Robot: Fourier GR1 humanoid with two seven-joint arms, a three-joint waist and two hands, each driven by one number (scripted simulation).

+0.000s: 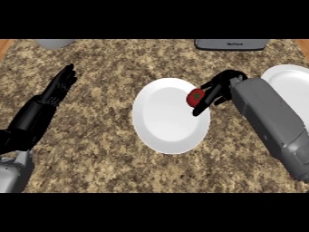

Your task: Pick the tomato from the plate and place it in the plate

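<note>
The red tomato (195, 96) sits by the curled black fingers (214, 89) of the right hand (217, 90), not yet gripped, at the right rim of the central white plate (166, 120). A second white plate (304, 90) lies near the bench's right edge, partly behind the grey forearm. The left hand (53, 97) rests open by the bench's left edge, fingers straight and together, touching nothing. The speckled bench (103, 149) carries a grey appliance (230, 44) and a grey round object (55, 43) at its far edge.
</note>
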